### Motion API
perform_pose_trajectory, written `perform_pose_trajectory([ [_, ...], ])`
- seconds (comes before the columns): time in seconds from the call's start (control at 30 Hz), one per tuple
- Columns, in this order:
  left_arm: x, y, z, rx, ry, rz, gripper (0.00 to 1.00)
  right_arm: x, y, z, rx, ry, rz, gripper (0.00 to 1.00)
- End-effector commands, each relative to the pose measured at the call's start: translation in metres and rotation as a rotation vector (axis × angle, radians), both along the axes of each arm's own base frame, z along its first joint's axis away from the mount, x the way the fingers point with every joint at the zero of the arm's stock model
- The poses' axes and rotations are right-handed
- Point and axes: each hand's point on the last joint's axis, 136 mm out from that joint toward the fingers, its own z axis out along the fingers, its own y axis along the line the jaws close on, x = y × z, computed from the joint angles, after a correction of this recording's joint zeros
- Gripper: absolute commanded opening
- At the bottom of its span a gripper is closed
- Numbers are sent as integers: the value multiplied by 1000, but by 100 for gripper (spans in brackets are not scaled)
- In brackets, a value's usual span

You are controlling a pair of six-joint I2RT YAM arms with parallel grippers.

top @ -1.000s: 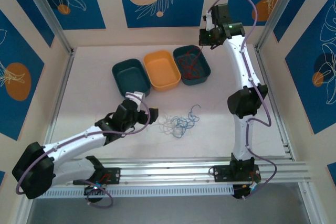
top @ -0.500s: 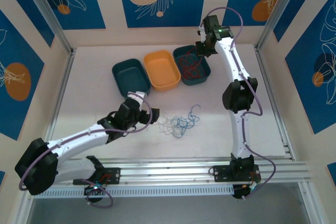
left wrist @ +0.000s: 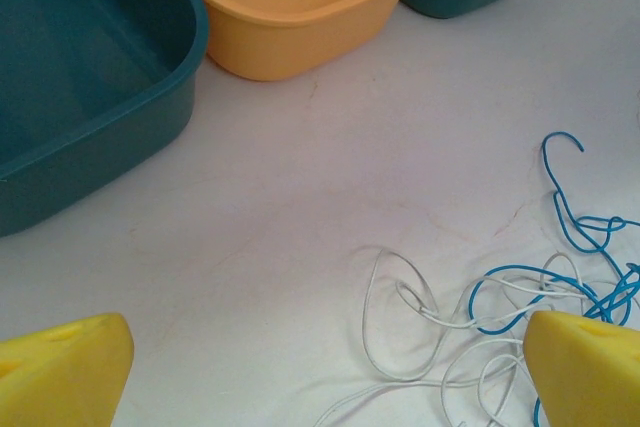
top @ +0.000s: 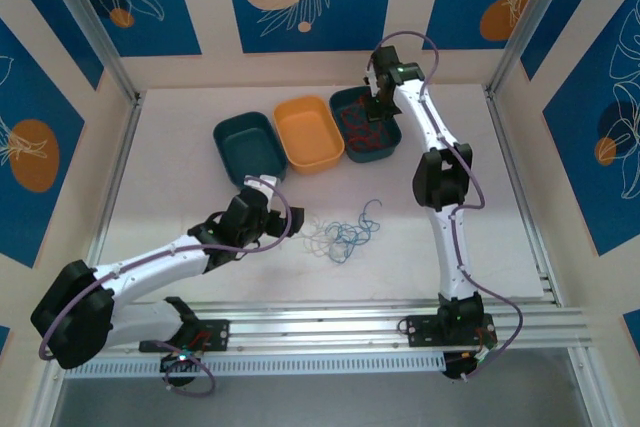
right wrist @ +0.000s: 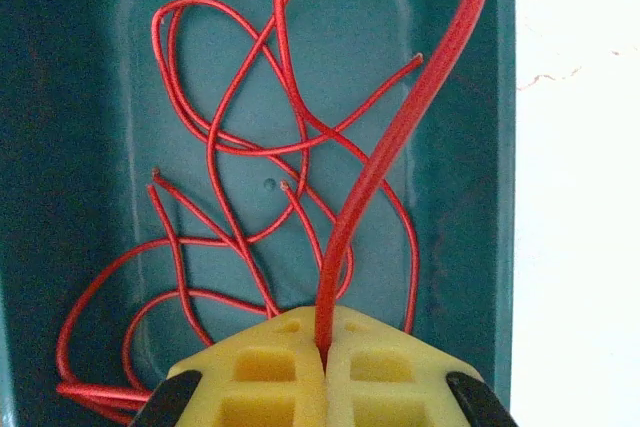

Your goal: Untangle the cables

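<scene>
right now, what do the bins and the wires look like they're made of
teal bin and orange bin: probably moulded plastic with a smooth satin finish, going by the rounded rims, even colour and soft highlights.
red wires: likely plastic-coated wire, slightly glossy, holding springy curves.
blue and white wires: seemingly the same kind of coating. No core shows, so I can't tell what is inside.

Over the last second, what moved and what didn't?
The right claw moved down at the right-hand teal bin. It is shut on a red wire that trails among the other red wires inside. The left claw, open by the blue and white tangle, barely shifted. The tangle, the orange bin and the other teal bin stayed put.
</scene>
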Motion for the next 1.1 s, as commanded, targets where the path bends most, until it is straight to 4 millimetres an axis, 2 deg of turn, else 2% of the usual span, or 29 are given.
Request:
perform_pose_trajectory([
  [0.0,5,-1,13,-28,-13,19,100,6,10,-6,-5,-16,44,0],
  [0.3,7,-3,9,-24,-6,19,100,9,17,-36,-29,14,77,0],
  [0.43,7,-4,8,-23,-1,14,100,7,17,-42,-35,27,75,0],
  [0.5,7,-4,8,-22,-1,15,100,7,16,-40,-35,28,69,4],
  [0.67,8,-3,8,-20,-5,18,100,6,16,-19,-31,-4,51,16],
  [0.9,7,-4,7,-21,-6,13,100,3,11,18,-32,-64,6,27],
  [1.07,6,-4,7,-25,-8,10,100,0,4,32,-50,-83,-26,33],
])
